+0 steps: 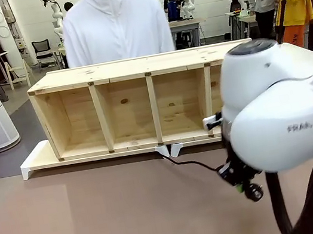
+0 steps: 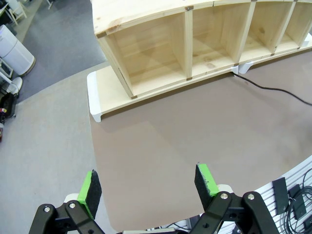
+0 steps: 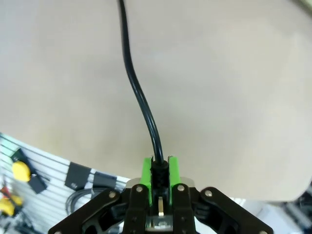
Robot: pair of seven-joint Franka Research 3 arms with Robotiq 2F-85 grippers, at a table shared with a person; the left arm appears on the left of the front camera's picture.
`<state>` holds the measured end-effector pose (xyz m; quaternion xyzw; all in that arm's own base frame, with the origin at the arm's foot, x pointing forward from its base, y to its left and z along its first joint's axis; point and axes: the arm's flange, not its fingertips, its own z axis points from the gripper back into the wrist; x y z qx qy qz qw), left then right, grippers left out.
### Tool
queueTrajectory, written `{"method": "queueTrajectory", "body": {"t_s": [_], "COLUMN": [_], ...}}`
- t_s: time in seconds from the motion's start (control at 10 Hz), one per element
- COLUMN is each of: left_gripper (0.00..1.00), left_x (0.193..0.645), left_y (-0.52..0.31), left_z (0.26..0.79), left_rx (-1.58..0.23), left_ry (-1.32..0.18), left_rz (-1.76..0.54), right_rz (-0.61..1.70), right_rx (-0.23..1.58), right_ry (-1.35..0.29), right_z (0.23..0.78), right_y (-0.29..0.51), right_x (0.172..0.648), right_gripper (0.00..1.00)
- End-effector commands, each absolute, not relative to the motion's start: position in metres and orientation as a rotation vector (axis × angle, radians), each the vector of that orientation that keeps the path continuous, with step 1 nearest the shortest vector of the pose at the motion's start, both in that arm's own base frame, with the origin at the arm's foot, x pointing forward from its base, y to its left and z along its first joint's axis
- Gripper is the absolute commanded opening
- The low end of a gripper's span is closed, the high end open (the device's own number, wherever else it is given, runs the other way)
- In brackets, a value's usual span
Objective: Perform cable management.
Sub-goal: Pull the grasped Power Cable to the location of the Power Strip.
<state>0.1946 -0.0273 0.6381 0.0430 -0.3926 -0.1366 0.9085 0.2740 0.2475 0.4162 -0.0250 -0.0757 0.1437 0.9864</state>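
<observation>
The cable (image 1: 192, 163) is running out from under the wooden shelf unit (image 1: 118, 69), at the gap between the two white risers (image 1: 34, 160) it is standing on, and is trailing across the brown table (image 1: 102, 223) to our right gripper (image 3: 159, 165). We are pinching its thick ribbed end between the green pads (image 3: 145, 168), jaws closed tight on it. Our right arm is reaching in from the right, its bulky white joint looming in the foreground and the gripper hanging low over the table. Our left gripper (image 2: 148, 183) is hovering above the near table edge, fingers spread wide and holding nothing, facing the shelf's left end. A person (image 1: 116, 27) in a white hooded top is standing behind the shelf.
</observation>
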Motion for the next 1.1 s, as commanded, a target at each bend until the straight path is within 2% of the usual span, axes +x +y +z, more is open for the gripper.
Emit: {"method": "queueTrajectory", "body": {"t_s": [0.0, 0.5, 1.0], "left_gripper": [1.00, 1.00, 1.00], "left_x": [0.196, 0.196, 0.196], "left_y": [-0.028, -0.028, -0.028], "left_z": [0.639, 0.639, 0.639], "left_rx": [0.091, 0.091, 0.091], "left_ry": [-0.820, -0.820, -0.820], "left_rz": [-0.281, -0.281, -0.281], "right_rz": [0.188, -0.013, -0.174], "right_rx": [-0.031, -0.004, -0.038], "right_ry": [-0.135, -0.137, -0.278], "right_z": [0.416, 0.429, 0.436], "right_y": [0.194, 0.114, 0.062], "right_x": [0.264, 0.290, 0.342], "right_gripper": [0.17, 0.17, 0.17]}}
